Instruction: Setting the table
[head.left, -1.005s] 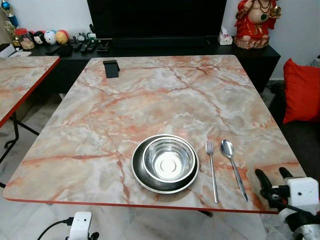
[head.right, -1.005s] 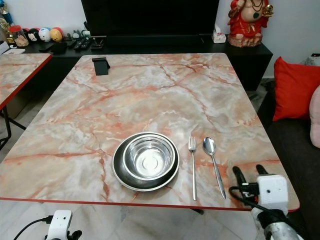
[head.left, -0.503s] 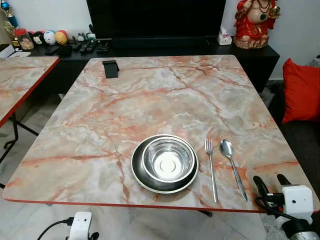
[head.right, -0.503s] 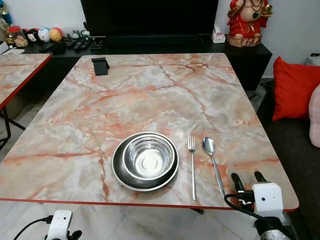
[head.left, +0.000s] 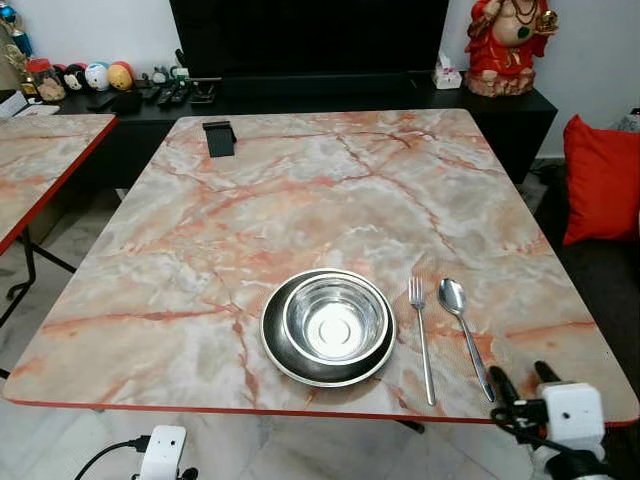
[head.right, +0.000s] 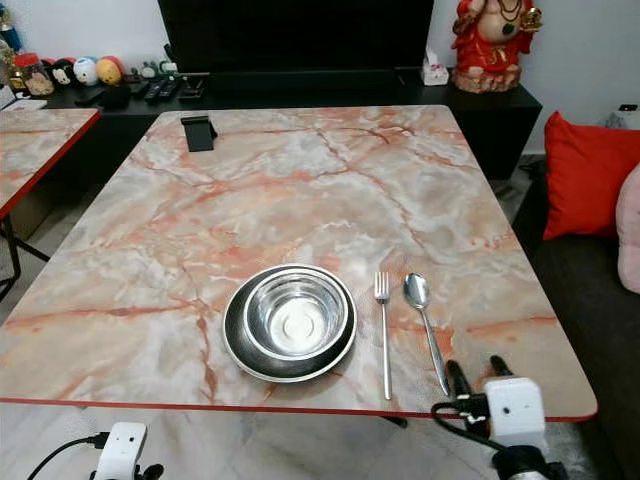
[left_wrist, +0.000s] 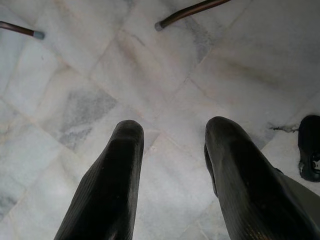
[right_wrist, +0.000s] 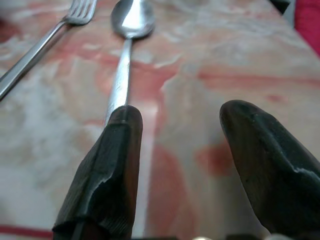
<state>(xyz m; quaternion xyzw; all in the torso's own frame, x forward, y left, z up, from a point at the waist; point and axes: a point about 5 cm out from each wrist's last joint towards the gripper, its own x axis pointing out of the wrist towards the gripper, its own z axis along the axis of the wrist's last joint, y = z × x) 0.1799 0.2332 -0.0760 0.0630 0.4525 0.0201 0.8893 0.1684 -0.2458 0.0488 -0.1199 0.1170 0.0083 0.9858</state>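
Note:
A steel bowl (head.left: 335, 322) rests inside a dark plate (head.left: 282, 358) near the front edge of the marble table (head.left: 300, 200). To the plate's right lie a fork (head.left: 423, 336) and then a spoon (head.left: 464, 330), side by side. My right gripper (head.left: 522, 384) is open at the table's front right corner, just right of the spoon's handle end and empty. In the right wrist view the spoon (right_wrist: 125, 60) and fork (right_wrist: 45, 40) lie ahead of the fingers (right_wrist: 107, 170). My left gripper (left_wrist: 172, 150) hangs open over the tiled floor.
A small black stand (head.left: 219, 137) sits at the table's far left. A second marble table (head.left: 40, 160) is at the left. A black cabinet (head.left: 330, 95) with remotes, toys and a red statue (head.left: 508, 45) lies beyond. A red cushion (head.left: 600, 180) sits at the right.
My right gripper has come down towards the table and slightly left, towards the spoon. The tableware has not moved.

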